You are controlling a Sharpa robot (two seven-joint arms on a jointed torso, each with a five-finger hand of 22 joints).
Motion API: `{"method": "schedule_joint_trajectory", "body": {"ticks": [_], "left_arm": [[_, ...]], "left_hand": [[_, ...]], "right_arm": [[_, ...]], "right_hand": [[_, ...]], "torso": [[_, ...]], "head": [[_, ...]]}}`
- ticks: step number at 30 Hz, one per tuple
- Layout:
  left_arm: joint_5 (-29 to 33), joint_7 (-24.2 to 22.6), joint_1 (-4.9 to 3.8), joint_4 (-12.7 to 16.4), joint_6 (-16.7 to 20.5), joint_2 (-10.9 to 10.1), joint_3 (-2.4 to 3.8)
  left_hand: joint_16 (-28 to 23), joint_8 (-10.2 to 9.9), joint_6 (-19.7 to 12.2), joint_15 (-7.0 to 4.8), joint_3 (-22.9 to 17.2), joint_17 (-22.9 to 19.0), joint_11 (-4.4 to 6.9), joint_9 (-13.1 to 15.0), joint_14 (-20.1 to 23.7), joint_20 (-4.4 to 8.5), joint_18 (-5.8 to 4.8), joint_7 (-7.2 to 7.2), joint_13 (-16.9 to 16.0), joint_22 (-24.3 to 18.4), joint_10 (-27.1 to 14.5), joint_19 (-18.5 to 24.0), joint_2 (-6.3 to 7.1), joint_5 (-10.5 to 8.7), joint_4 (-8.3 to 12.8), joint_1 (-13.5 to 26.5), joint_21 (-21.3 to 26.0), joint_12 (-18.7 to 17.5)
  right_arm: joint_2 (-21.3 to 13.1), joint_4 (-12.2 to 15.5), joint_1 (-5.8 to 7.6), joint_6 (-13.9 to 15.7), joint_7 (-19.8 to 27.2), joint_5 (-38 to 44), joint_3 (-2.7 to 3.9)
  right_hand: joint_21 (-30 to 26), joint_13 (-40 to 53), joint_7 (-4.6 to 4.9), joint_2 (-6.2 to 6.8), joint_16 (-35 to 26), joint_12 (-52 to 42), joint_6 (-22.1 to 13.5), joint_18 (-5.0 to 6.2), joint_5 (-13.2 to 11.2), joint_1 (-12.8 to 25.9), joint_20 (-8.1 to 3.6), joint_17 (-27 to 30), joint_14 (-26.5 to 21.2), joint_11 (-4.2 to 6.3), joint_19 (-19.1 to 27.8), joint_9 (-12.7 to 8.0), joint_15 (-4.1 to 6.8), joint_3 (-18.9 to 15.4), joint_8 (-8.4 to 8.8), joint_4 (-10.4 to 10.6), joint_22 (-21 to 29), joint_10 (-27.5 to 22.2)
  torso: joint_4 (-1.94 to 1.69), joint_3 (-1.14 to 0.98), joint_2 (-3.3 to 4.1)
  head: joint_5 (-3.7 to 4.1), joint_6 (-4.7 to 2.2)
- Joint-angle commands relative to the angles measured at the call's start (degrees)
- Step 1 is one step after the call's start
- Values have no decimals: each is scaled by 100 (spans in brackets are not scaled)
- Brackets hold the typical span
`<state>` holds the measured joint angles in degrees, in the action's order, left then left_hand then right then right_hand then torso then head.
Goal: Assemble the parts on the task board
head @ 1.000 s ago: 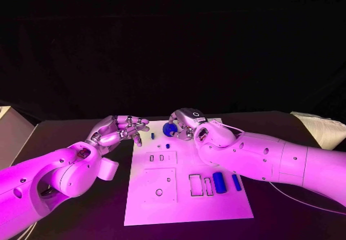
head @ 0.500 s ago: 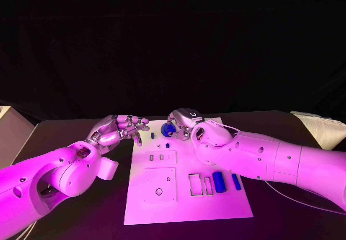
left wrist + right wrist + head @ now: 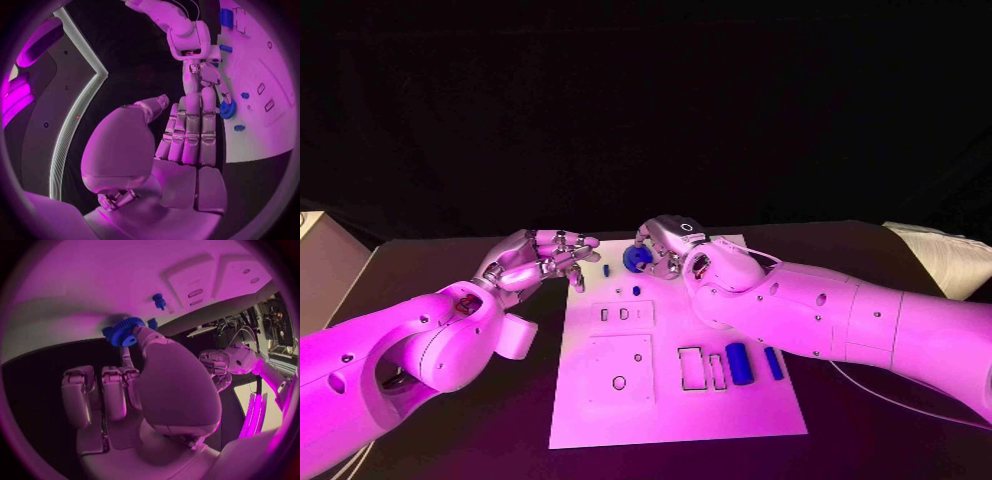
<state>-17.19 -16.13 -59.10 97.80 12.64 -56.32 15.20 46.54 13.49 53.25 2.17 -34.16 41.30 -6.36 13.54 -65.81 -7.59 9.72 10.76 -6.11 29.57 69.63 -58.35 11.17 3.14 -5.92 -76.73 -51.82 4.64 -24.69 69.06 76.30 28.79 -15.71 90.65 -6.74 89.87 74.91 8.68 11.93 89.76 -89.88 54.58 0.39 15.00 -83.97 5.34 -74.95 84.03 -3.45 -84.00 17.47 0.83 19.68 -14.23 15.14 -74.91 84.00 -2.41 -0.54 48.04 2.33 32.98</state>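
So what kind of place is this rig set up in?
Probably a lab or demo test bench: a black table against a dark backdrop, a white task board with cut-out slots and small blue parts, and the right hand holding a blue gear.

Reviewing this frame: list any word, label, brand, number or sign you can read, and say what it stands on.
None can be read: the task board bears only blank outlines and holes.
A small ring mark sits on the back of the right hand; it is no letter or number.
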Motion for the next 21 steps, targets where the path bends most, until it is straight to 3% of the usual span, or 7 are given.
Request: {"method": "schedule_joint_trajectory", "body": {"ticks": [1, 21], "left_arm": [[-29, -14, 0, 14, -112, 4, 4], [-40, -7, 0, 10, -129, 5, 4]], "left_hand": [[32, -20, -44, -1, -24, 6, -5, 6, 57, 4, 76, -10, -10, 6, -18, 39, -37, -3, -1, 20, -31, -36], [32, -20, -44, -1, -24, 6, -5, 6, 57, 4, 76, -10, -10, 6, -18, 39, -37, -3, -1, 20, -31, -36]], "right_arm": [[-6, -12, -62, -182, 17, 28, -32], [-131, 156, -91, -63, -51, 144, -33]], "right_hand": [[13, 1509, -56, -6, 24, -12, 70, -39, 17, 19, -30, -1505, 597, 1, -600, 60, -4, 26, -10, -4, -1509, 600], [13, 1509, -53, 15, 24, -12, 70, -39, 8, 40, -25, -1505, 597, -4, -600, 61, -9, 30, -7, -2, -1509, 600]], "torso": [[4, -5, 1], [4, -2, 0]], "head": [[-7, 7], [-26, 30]]}}
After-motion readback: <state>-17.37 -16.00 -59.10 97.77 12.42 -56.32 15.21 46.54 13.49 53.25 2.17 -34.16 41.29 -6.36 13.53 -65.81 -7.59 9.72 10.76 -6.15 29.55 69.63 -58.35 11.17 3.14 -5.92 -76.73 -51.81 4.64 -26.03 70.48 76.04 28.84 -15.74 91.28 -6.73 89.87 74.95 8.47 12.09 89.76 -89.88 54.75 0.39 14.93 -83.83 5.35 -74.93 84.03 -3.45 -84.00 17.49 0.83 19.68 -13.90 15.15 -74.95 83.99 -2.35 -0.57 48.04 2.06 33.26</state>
